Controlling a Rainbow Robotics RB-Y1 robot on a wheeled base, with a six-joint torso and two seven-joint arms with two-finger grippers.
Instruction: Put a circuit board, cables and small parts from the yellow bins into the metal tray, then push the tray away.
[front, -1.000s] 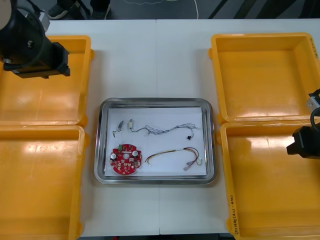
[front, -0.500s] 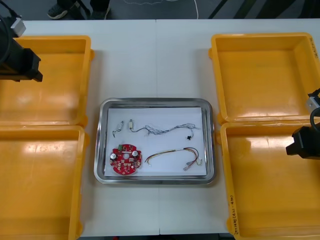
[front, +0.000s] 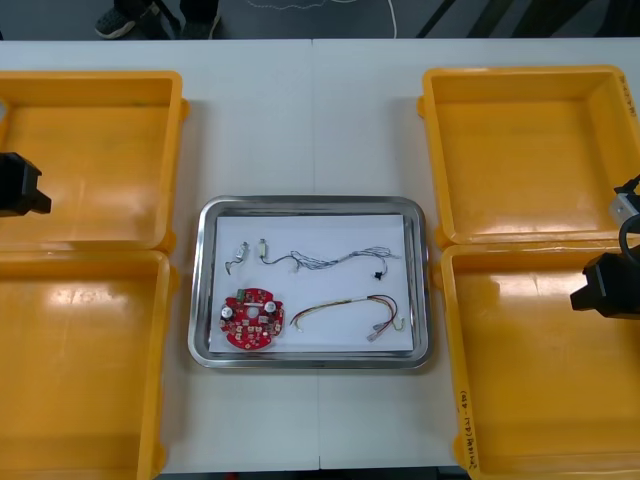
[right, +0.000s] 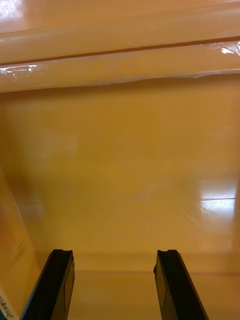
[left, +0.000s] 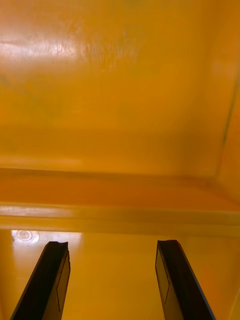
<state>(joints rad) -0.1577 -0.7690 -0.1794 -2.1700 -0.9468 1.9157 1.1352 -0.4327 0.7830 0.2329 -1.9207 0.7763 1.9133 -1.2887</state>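
Tray (front: 312, 203) sits mid-table between the bins (front: 100, 150), holding the board (front: 252, 319) at 7 o'clock, small parts (front: 241, 252) at 10, a twisted cable (front: 330, 260) across 12 and a red-yellow cable (front: 350, 309) at 5. Left gripper (left: 112, 246) hangs over bins at 9 o'clock, right gripper (right: 114, 254) at 3, both with jaws apart and empty.

tabletop (front: 300, 110) light | left yellow bins (front: 176, 160) near and far, touching | metal tray (front: 310, 202) centre, between | right yellow bins (front: 430, 170) near and far, touching
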